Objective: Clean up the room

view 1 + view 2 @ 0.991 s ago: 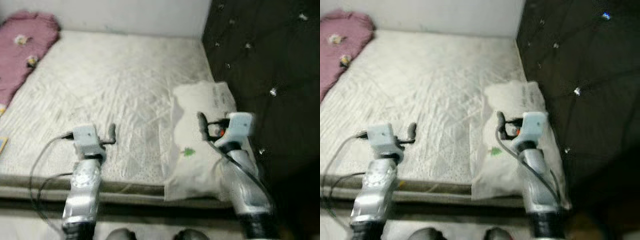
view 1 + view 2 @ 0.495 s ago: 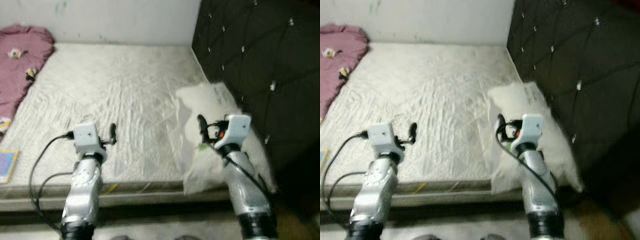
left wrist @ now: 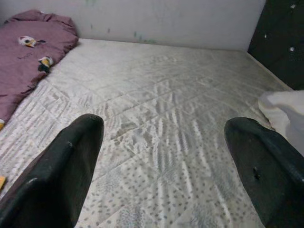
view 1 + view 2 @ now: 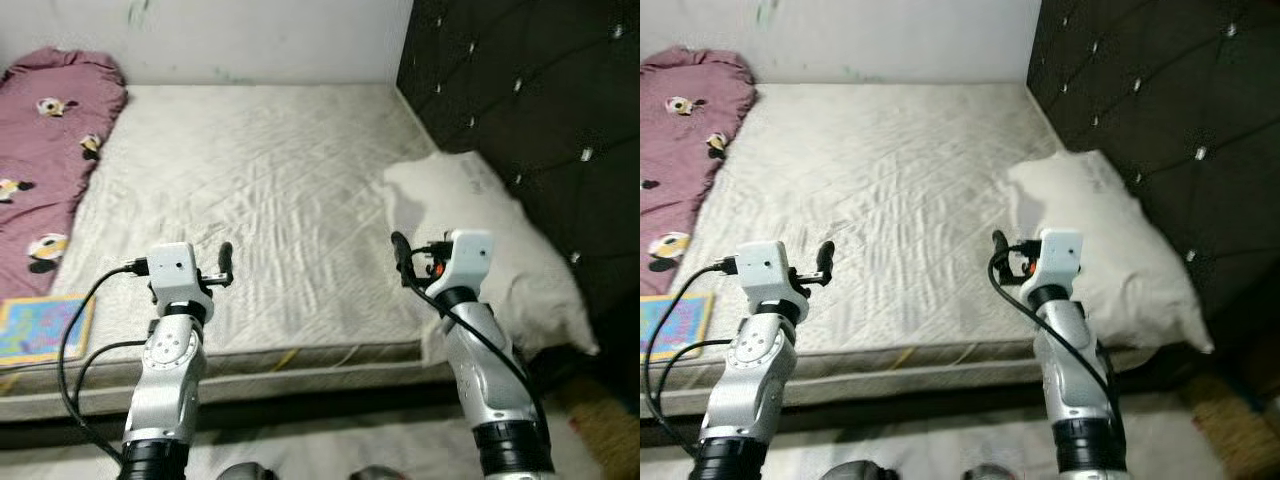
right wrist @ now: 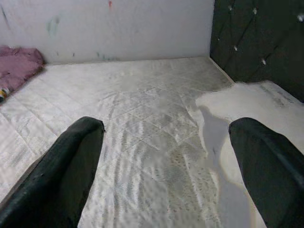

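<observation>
My left gripper (image 3: pixel 164 175) hangs over the near part of the mattress (image 4: pixel 270 190), its jaws spread wide with nothing between them. My right gripper (image 5: pixel 166 175) is held level with it, jaws parted just as wide and empty too, above the same quilted surface.

Just beside my right jaws, on their outer side, a white pillow (image 4: pixel 500 240) lies on the bed against the dark tufted headboard (image 4: pixel 540 90), one corner hanging past the near edge of the mattress. Well away from my left jaws, on their outer side, a pink blanket (image 4: pixel 45 150) with small animal prints runs along the left edge of the bed up to the pale wall (image 4: pixel 220 40). Nearer, still on my left jaws' outer side, a colourful flat book (image 4: pixel 40 325) lies by the near edge of the mattress.
</observation>
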`<state>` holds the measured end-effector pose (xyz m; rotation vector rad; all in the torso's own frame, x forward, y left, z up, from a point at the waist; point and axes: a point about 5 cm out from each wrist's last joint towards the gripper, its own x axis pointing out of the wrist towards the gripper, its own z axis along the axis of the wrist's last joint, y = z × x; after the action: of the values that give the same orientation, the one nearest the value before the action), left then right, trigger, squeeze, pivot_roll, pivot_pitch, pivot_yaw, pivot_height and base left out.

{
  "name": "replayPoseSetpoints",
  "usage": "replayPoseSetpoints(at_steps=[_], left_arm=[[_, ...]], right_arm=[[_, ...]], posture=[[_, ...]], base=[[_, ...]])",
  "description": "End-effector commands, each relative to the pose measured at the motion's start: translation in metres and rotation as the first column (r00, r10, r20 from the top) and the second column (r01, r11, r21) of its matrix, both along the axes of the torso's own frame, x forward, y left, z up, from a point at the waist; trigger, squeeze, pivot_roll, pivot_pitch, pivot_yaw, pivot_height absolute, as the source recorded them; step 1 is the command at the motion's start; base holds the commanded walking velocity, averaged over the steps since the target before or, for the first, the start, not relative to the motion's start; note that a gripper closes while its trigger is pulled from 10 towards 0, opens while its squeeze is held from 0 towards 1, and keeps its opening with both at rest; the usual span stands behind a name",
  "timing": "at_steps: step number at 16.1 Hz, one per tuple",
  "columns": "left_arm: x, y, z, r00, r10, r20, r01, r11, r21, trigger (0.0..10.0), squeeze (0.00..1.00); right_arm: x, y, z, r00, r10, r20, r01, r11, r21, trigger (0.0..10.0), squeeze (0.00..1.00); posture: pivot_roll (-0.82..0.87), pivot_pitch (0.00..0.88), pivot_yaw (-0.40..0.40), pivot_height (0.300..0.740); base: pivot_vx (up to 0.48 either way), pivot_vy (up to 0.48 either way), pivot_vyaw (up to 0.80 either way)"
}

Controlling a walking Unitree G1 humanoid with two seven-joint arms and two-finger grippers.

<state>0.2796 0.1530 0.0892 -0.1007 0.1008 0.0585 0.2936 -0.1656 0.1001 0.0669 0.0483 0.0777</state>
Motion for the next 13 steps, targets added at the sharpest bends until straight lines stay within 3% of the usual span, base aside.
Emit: replayPoseSetpoints(at_steps=[1, 8, 13], left_arm=[[0.0002, -0.0032, 0.0015, 1.0, -0.023, 0.003, 0.023, 1.0, -0.003, 10.0, 0.0], [-0.0004, -0.0043, 0.0034, 0.999, -0.034, 0.027, 0.035, 0.999, -0.002, 10.0, 0.0], [-0.0067, -0.004, 0.0066, 0.994, -0.088, 0.06, 0.089, 0.996, -0.016, 10.0, 0.0]], right_arm=[[0.0005, -0.0034, 0.001, 1.0, -0.013, 0.001, 0.013, 1.0, -0.003, 10.0, 0.0], [-0.0002, -0.0017, -0.0012, 1.0, -0.004, -0.006, 0.004, 1.0, -0.013, 10.0, 0.0], [-0.004, -0.0033, -0.0034, 1.0, 0.003, -0.013, -0.003, 1.0, -0.026, 10.0, 0.0]], posture=[[-0.03, 0.0, -0.016, 0.74], [-0.03, 0.0, -0.019, 0.74], [-0.02, 0.002, -0.028, 0.74]], base=[[0.0, 0.48, 0.0], [0.0, 0.48, 0.0], [0.055, 0.0, 0.0]])
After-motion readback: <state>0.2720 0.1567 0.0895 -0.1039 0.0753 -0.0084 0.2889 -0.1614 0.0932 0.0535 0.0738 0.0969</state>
